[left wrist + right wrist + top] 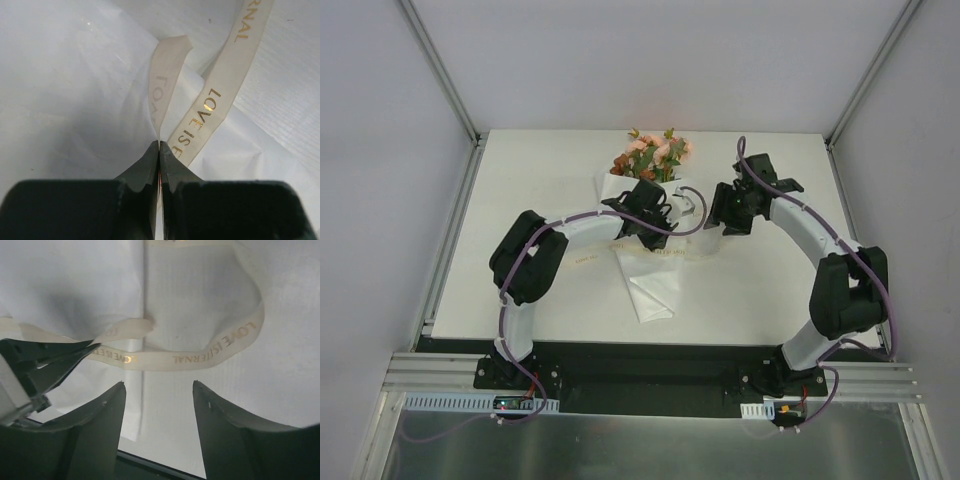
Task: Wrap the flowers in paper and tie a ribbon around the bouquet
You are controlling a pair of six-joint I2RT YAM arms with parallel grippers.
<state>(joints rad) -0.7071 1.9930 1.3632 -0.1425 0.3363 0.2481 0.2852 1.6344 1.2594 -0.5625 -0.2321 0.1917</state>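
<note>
The bouquet lies on the table, its pink and orange flowers [655, 152] pointing to the far side. Its white paper [650, 285] tapers toward the arms. The cream ribbon [205, 110] with gold lettering crosses the paper [65, 90]. My left gripper [159, 143] is over the bouquet's waist [658, 222], shut on the ribbon, which rises from its tips in two strands. My right gripper [157, 385] hovers just right of the bouquet [722, 222]. It is open with nothing between its fingers. The ribbon [200, 359] arcs beyond its tips.
White table [540, 170] bounded by grey walls and a metal frame. The left gripper's black fingers [50, 360] show at the left of the right wrist view, close to the right gripper. A black strip [650, 360] runs along the near table edge.
</note>
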